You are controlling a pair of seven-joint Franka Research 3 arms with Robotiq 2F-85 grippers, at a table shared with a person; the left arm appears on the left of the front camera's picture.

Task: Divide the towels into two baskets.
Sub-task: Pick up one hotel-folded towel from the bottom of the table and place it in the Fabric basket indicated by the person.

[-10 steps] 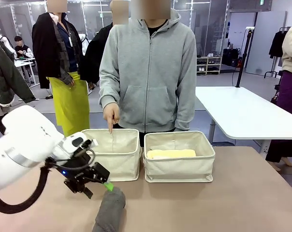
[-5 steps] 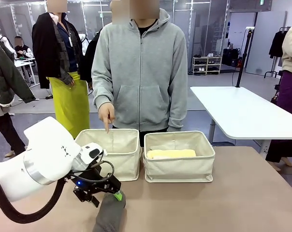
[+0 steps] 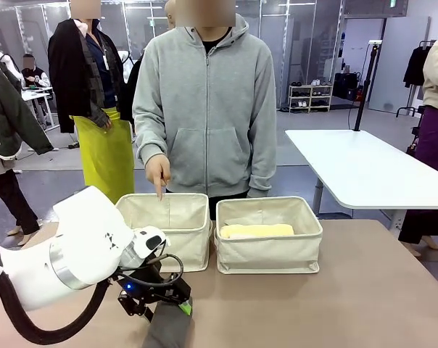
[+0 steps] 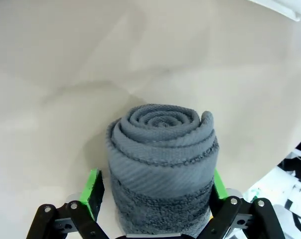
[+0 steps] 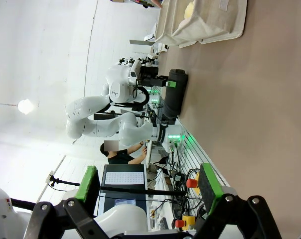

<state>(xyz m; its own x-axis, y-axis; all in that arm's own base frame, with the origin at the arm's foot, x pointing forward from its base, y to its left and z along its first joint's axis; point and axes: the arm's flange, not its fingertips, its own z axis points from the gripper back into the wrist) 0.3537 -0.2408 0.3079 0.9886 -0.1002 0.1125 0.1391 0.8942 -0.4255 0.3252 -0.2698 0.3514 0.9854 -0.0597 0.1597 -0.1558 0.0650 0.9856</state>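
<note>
Left gripper [image 4: 153, 191] straddles the dark grey towel [image 4: 163, 164] lying on the table [image 4: 66, 74] — green pads flank the thick, nubbly terry roll, one side not yet touching, so no firm grip. A person's hand [image 3: 159, 174] points into the empty soft canvas left basket [image 3: 167, 228] — likely its destination.

dark grey towel [image 4: 162, 169] of looped terry cloth (rough, matt), cream canvas baskets [image 3: 268, 244], smooth matt table [image 3: 349, 297]

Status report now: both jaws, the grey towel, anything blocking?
Left gripper astride dark grey towel on table, jaws not yet tight. Right gripper open, empty. Person's hand pointing over left basket. Yellow towel in right basket.
</note>
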